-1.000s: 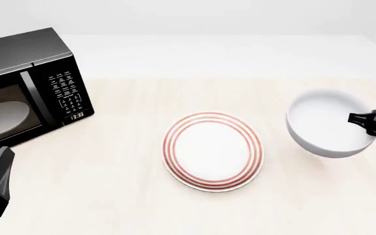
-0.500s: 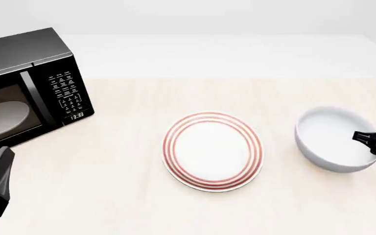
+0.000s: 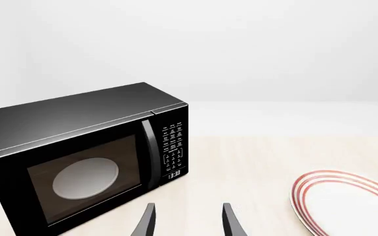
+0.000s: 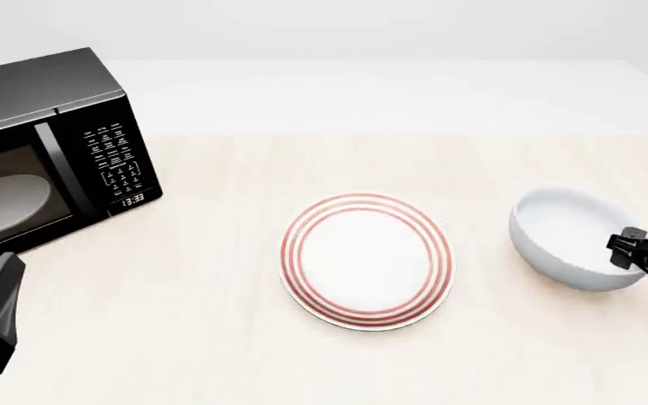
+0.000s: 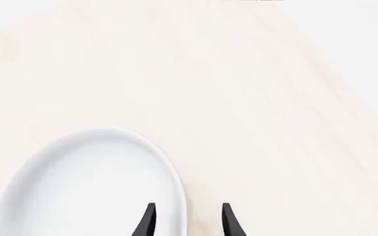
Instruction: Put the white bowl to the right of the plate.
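While my right end effector (image 5: 185, 221) straddles the near rim of the white bowl (image 4: 566, 236), fingers parted around its thick wall, I judge the glossy, rigid bowl slippery and best pinched at that rim, where it sits right of the plate (image 4: 367, 260).

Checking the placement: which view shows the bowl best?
The front view: the whole bowl sits right of the plate. The right wrist view shows part of it at the right gripper; the left wrist view shows none.
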Action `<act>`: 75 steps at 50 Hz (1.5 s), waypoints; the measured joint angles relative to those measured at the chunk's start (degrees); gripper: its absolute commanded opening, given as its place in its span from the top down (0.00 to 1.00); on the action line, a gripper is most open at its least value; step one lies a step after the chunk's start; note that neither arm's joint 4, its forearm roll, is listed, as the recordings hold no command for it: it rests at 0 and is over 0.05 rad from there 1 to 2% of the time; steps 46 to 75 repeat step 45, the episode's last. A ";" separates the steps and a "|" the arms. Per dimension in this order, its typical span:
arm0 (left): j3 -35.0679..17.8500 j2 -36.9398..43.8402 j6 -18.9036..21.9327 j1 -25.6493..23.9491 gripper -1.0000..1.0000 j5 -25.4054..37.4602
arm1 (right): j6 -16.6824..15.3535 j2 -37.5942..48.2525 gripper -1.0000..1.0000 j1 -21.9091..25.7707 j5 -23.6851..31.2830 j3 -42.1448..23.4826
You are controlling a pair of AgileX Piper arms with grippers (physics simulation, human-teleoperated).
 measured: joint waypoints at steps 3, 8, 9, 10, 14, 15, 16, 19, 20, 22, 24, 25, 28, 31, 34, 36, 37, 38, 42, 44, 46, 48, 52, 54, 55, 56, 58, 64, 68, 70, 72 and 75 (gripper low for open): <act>0.00 0.00 0.00 0.00 0.00 0.00 | 0.40 -1.80 0.00 0.49 0.81 0.49; 0.00 0.00 0.00 0.00 0.00 0.00 | 0.82 -7.71 0.00 1.59 3.88 1.26; 0.00 0.00 0.00 0.00 0.00 0.00 | 0.88 -9.23 0.00 1.86 4.77 1.37; 0.00 0.00 0.00 0.00 0.00 0.00 | 0.94 -10.86 0.00 2.16 5.75 1.46; 0.00 0.00 0.00 0.00 0.00 0.00 | 1.16 -17.64 0.00 3.32 9.96 1.61; 0.00 0.00 0.00 0.00 0.00 0.00 | 1.23 -19.38 0.00 3.62 11.07 1.63; 0.00 0.00 0.00 0.00 0.00 0.00 | 1.34 -21.21 0.00 3.95 12.23 1.63; 0.00 0.00 0.00 0.00 0.00 0.00 | 1.71 -26.89 0.00 5.09 15.86 1.53; 0.00 0.00 0.00 0.00 0.00 0.00 | 1.79 -28.84 0.00 5.55 17.10 1.46; 0.00 0.00 0.00 0.00 0.00 0.00 | 2.14 -33.12 0.00 6.80 19.78 1.27; 0.00 0.00 0.00 0.00 0.00 0.00 | 2.37 -37.59 0.00 8.22 22.43 1.02; 0.00 0.00 0.00 0.00 0.00 0.00 | 2.51 -39.71 0.00 8.97 23.65 0.91; 0.00 0.00 0.00 0.00 0.00 0.00 | 2.97 -45.82 0.00 11.24 26.94 0.61; 0.00 0.00 0.00 0.00 0.00 0.00 | 3.49 -51.49 0.00 13.93 29.65 0.60; 0.00 0.00 0.00 0.00 0.00 0.00 | 3.91 -56.99 0.00 16.57 31.76 0.87; 0.00 0.00 0.00 0.00 0.00 0.00 | 3.73 -60.57 0.00 18.17 32.59 1.58; 0.00 0.00 0.00 0.00 0.00 0.00 | 3.47 -62.33 0.00 18.86 32.84 2.16; 0.00 0.00 0.00 0.00 0.00 0.00 | 3.07 -64.01 0.00 19.41 33.00 2.85; 0.00 0.00 0.00 0.00 0.00 0.00 | 1.47 -71.19 0.00 20.85 33.22 6.89; 0.00 0.00 0.00 0.00 0.00 0.00 | 0.63 -75.32 0.00 21.00 33.50 9.30; 0.00 0.00 0.00 0.00 0.00 0.00 | -0.04 -77.14 0.00 20.78 33.31 10.60; 0.00 0.00 0.00 0.00 0.00 0.00 | -0.04 -77.14 0.00 20.78 33.31 10.60; 0.00 0.00 0.00 0.00 0.00 0.00 | -0.04 -77.14 0.00 20.78 33.31 10.60; 0.00 0.00 0.00 0.00 0.00 0.00 | -0.04 -77.14 0.00 20.78 33.31 10.60; 0.00 0.00 0.00 0.00 0.00 0.00 | -0.04 -77.14 0.00 20.78 33.31 10.60; 0.00 0.00 0.00 0.00 0.00 0.00 | -0.04 -77.14 0.00 20.78 33.31 10.60; 0.00 0.00 0.00 0.00 0.00 0.00 | -0.04 -77.14 0.00 20.78 33.31 10.60; 0.00 0.00 0.00 0.00 0.00 0.00 | -0.04 -77.14 0.00 20.78 33.31 10.60; 0.00 0.00 0.00 0.00 0.00 0.00 | -0.04 -77.14 0.00 20.78 33.31 10.60; 0.00 0.00 0.00 0.00 0.00 0.00 | -0.04 -77.14 0.00 20.78 33.31 10.60; 0.00 0.00 0.00 0.00 0.00 0.00 | -0.04 -77.14 0.00 20.78 33.31 10.60; 0.00 0.00 0.00 0.00 0.00 0.00 | -0.04 -77.14 0.00 20.78 33.31 10.60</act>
